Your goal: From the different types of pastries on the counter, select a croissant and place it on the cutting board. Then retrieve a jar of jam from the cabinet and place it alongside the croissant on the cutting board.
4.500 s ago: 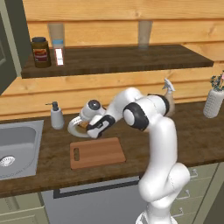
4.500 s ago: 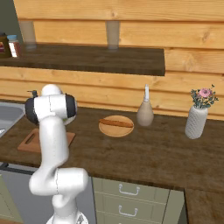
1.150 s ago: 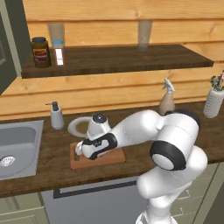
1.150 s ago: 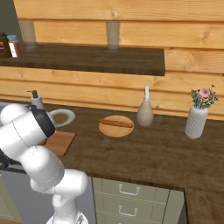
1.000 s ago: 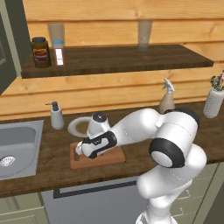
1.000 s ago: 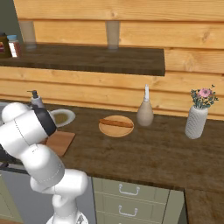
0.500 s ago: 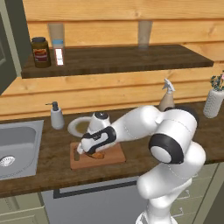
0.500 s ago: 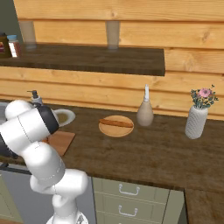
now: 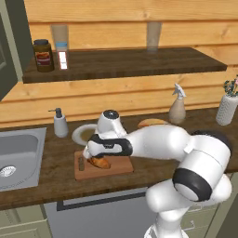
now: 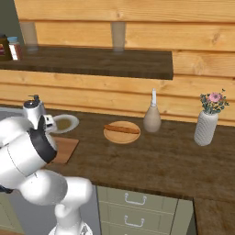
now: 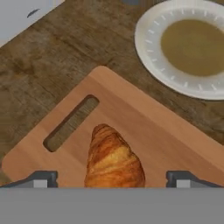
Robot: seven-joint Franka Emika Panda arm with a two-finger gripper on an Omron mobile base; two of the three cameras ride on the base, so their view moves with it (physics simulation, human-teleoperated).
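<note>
We see the croissant (image 11: 114, 159), plump, glossy and ridged golden-brown, lying on the cutting board (image 11: 148, 135), a smooth light wooden rectangle with rounded corners and a slot handle at about 10 o'clock from the pastry in the hand view. The board rests on the dark wood-grain counter (image 9: 56, 183). Our gripper (image 11: 114, 179) hangs right above the croissant with its jaws spread wide, one dark tip on each side and neither touching it. At 1 o'clock of the board in the hand view sits a round white ribbed plate (image 11: 151, 52) with a flat tan disc at its centre.

In the right base view a round wooden plate (image 10: 121, 133) holds the long thin tan pastry stick (image 10: 121, 129), just beside a tan spray bottle (image 10: 152, 118). On the shelf in the left base view stands a dark brown jar (image 9: 42, 55) with a red label.

Compared with half a second ago, the croissant now lies free on the board and the hand has lifted slightly.
</note>
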